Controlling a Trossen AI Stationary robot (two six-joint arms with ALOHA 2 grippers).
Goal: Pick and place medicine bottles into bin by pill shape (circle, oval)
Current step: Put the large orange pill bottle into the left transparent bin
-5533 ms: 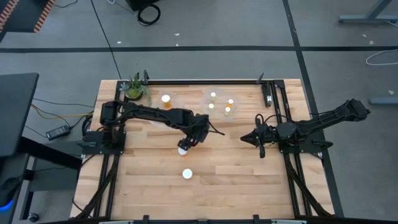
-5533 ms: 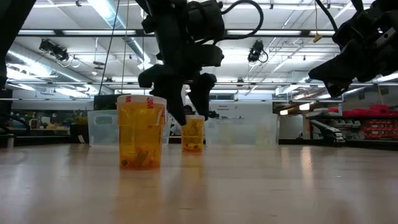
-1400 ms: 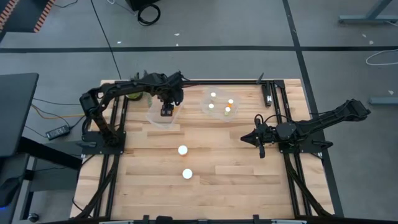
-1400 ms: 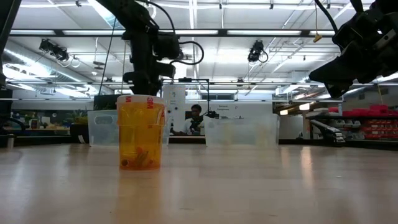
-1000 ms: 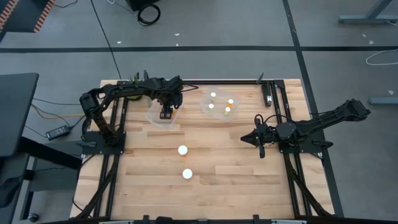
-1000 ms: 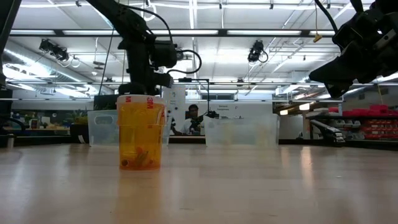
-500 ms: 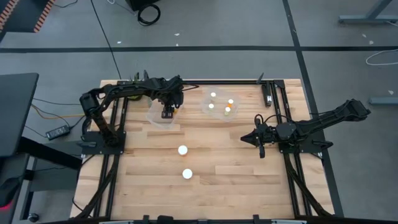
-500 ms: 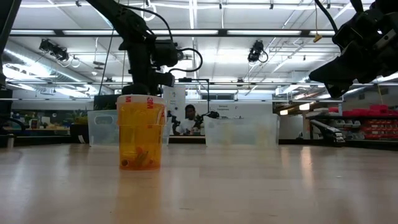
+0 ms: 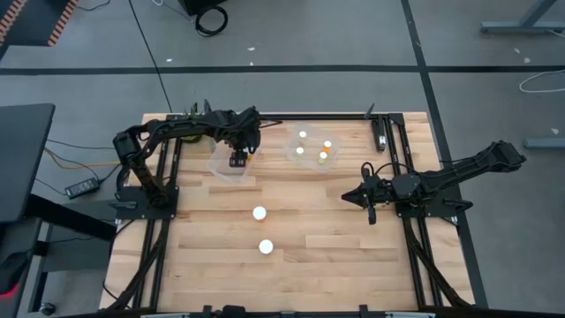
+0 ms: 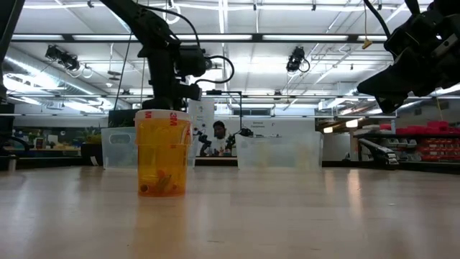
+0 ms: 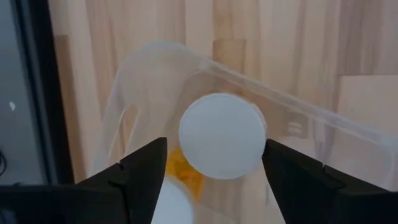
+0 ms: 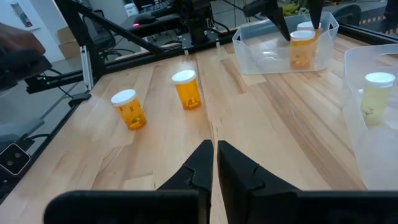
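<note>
My left gripper hangs open over the left clear bin, pointing steeply down. A medicine bottle with a white cap stands upright on the bin's floor, and the fingers stand on either side of its cap. A second bottle's cap shows beside it in the bin. Two more amber bottles stand on the table's middle; the low view shows one bottle close up. My right gripper waits shut at the table's right, holding nothing.
The right clear bin at the far middle holds several bottles. A small green plant stands at the far left corner. Black frame rails run along the table's far, left and right sides. Bare wood lies around the two loose bottles.
</note>
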